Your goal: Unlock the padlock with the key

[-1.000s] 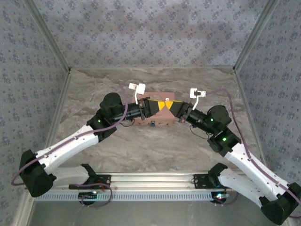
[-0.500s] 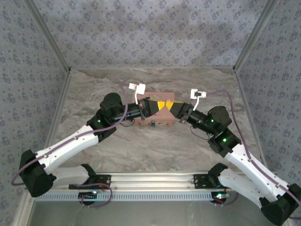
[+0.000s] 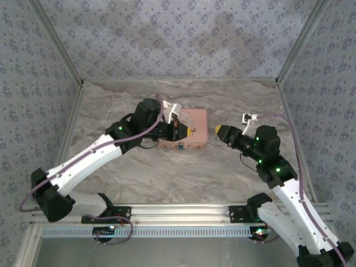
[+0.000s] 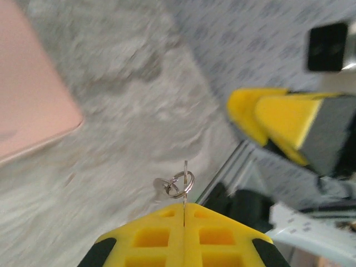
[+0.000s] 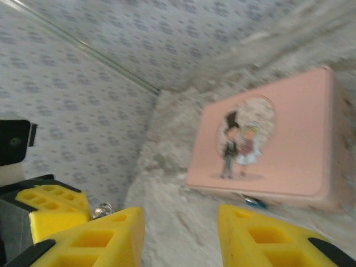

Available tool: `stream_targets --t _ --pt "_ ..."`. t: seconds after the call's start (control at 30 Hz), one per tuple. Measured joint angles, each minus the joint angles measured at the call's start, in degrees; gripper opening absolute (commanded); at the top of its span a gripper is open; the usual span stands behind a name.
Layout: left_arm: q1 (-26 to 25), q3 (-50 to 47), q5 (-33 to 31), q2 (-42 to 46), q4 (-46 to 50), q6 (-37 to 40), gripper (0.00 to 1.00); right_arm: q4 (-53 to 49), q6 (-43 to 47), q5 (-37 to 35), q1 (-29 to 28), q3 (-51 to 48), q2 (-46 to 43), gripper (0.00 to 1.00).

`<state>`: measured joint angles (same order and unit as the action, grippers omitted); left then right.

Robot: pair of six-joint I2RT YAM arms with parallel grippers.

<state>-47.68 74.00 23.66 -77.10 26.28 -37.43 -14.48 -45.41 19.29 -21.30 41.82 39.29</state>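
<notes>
At the middle of the grey marbled table (image 3: 183, 178), against the front wall of a pink box (image 5: 289, 167), a small blue padlock (image 5: 253, 201) is sitting low at the box's near edge, too blurred to show its shackle or keyhole. It is judged to be a compact metal body, rigid, dense for its bulk and probably free to swing on its fastening, so it is likely calling for a steadying grip across its flat sides while the key goes in. The key (image 4: 184, 169) is showing edge-on as a thin steel blade with a wire split ring (image 4: 182, 184) dangling beside it. It is judged light, stiff, smooth and prone to pivoting if pinched only at the tip, so best taken across the broad head. The left gripper (image 4: 184, 206) is pinching it, with yellow waffle-moulded fingers pressed flat together and the blade rising from the seam. In the top view it is hovering over the front part of the box. The right gripper (image 5: 181, 222) is standing apart to the right of the box, its fingers partly open with nothing between them. The box lid is matte, round-cornered and printed with a cartoon couple.
</notes>
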Motion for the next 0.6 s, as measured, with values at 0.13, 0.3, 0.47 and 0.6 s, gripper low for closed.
stream_targets --t 0.13,0.3,0.47,0.6 --pt "-1.4 6.7 -2.8 -7.6 15.5 4.9 0.0 -3.8 1.0 -0.2 0.2 0.0 2.4 0.4" --pt "-7.5 17.7 -11.7 -16.1 33.9 11.2 0.0 -4.4 1.6 1.2 0.2 -0.2 5.6 0.38" --pt "-10.6 21.0 -15.7 -18.2 42.4 15.4 0.0 -3.3 3.2 5.9 -0.9 -1.6 10.1 0.28" --pt "-10.3 22.6 -15.5 -17.2 44.2 17.6 0.0 2.5 3.1 12.6 -2.8 -5.4 11.2 0.31"
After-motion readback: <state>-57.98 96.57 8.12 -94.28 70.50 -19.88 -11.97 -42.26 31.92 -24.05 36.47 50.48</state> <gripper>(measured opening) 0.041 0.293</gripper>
